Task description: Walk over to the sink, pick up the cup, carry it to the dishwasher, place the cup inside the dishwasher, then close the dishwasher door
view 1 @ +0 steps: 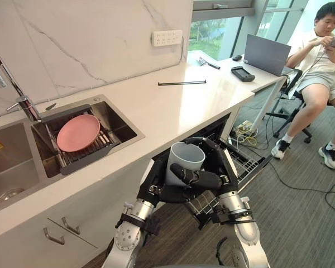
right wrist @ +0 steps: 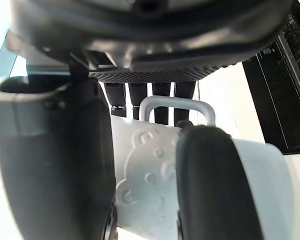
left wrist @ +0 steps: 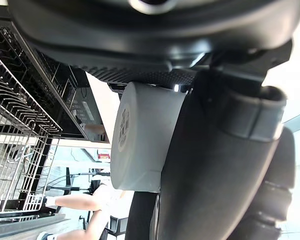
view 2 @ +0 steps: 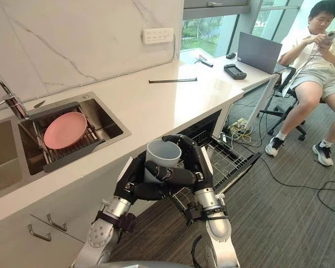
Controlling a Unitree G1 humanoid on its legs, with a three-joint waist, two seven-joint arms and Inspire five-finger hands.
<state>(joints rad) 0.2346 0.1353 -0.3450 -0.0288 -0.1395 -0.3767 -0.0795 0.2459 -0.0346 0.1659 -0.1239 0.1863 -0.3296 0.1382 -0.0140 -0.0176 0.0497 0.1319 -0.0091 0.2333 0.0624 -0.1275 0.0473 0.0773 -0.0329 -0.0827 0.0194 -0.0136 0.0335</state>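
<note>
cup [view 1: 185, 158]: grey, upright, mouth up, clasped between both hands just off the counter [view 1: 173, 106] edge
left hand [view 1: 155, 188]: at the cup's 8 o'clock, fingers spread against its wall
right hand [view 1: 219, 167]: at its 3 o'clock, wrapped round it, thumb across the front
dishwasher rack [view 1: 245, 163]: pulled out, at 4 o'clock
pink plate [view 1: 78, 132]: in the sink [view 1: 121, 124], at 10 o'clock

The cup [view 1: 184, 161] is looking smooth, matt plastic; the sink [view 1: 117, 120] is showing brushed metal; the worktop [view 1: 173, 109] is gleaming smooth.
</note>
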